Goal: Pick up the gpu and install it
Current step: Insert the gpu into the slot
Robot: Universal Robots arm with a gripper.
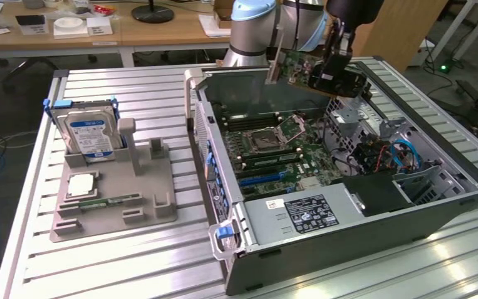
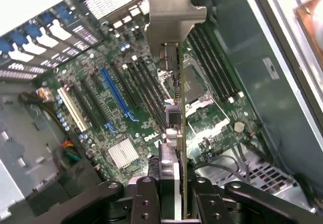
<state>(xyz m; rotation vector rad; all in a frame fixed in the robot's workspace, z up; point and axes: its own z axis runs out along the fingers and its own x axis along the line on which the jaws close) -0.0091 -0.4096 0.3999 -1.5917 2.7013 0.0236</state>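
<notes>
Hanging over the open computer case, the gpu is held in the air, clear of the motherboard. It is clamped between the fingers of the tool, which are closed on its two faces. In the wrist view the gpu is seen edge-on, with its silver bracket at the far end. The blue slot on the board beneath is not touched.

The gpu is judged to be light and stiff but fragile. It is thin, and small parts and edge contacts could be damaged by a hard pinch or a knock. A hold across the flat faces near the cooler block, as seen here, is judged soundest. The smooth bracket is likely to be slippery.
</notes>
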